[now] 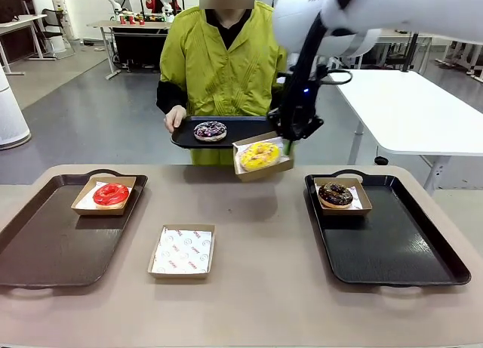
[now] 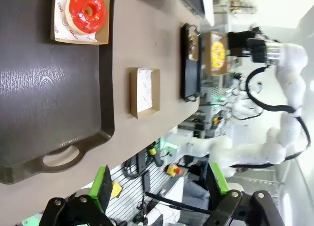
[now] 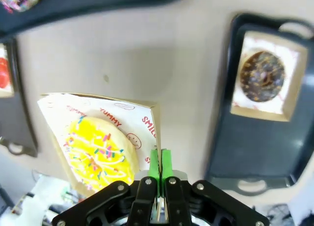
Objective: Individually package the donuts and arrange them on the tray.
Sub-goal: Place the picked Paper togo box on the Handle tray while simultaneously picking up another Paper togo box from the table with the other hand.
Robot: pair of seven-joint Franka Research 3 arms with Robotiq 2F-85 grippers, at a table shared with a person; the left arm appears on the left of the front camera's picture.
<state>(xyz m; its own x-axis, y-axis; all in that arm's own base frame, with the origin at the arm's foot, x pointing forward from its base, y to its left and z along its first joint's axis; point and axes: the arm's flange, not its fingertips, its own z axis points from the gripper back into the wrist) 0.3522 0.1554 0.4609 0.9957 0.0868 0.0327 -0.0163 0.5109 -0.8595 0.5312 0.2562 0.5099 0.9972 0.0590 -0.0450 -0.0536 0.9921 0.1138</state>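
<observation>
The yellow ring donut with coloured sprinkles [image 1: 259, 155] lies in a shallow brown cardboard box lined with printed white paper [image 1: 264, 174]. The box hangs in the air over the far edge of the beige surface [image 1: 256, 303], a little right of the middle, and it is tilted toward the near side. The right end effector [image 3: 159, 162] has its green pads pressed together on one side wall of the box - a thin grip at a single edge.

I judge that the step in hand is to carry this box to a tray and set it down. The right black plastic tray [image 1: 407, 250], near the right edge, has much free room. A brown sprinkled donut in its own box [image 1: 336, 194] sits at the tray's far corner. It seems wise to bring the box level first, because the donut may slide toward the low side. Then lower it just beside the brown one, not on its rim, and release only when the bottom rests flat.

The glossy red donut [image 1: 111, 194] is boxed on the left black tray [image 1: 45, 242], and an empty lined box [image 1: 183, 250] waits in the middle. The person holds a small dark tray [image 1: 241, 129] with the purple sprinkled donut [image 1: 210, 130] beyond the far edge. The left end effector [image 2: 158, 182] has its fingers apart and holds nothing.
</observation>
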